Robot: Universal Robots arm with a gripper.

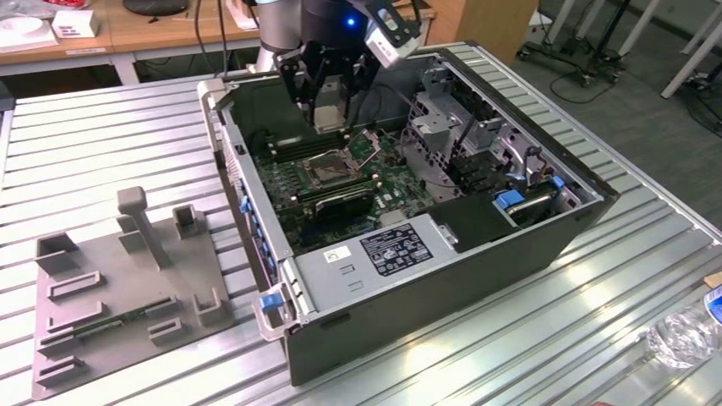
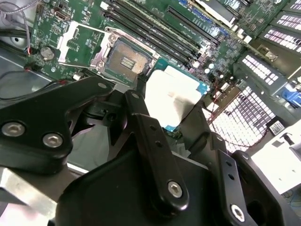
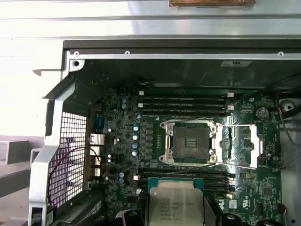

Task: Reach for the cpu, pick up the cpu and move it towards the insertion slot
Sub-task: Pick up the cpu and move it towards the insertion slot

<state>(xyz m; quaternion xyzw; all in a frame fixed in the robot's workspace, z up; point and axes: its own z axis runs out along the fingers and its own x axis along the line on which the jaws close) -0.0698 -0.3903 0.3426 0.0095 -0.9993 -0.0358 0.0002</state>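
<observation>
Tool hangs inside the open computer case, its black fingers closed on the cpu, gripping it at opposite edges. The cpu, silvery-white top showing, is held flat and clear of the board; in the first wrist view it sits between the fingertips with a green rim around the metal lid.

The insertion slot lies near the held chip but apart from it: square socket, shiny metal frame, dark centre, its retention frame swung open to one side. In the exterior view the socket lies below the tool, a little nearer the camera. The cpu is not yet over the socket; in both wrist views it is offset to one side.

Long black memory slots run along both flanks of the socket on the green motherboard.

Outside the case, at the exterior view's left, a grey fixture plate rests on the ribbed metal counter, a narrow green memory stick lying in it. A plastic bottle lies at the exterior view's right edge.
</observation>
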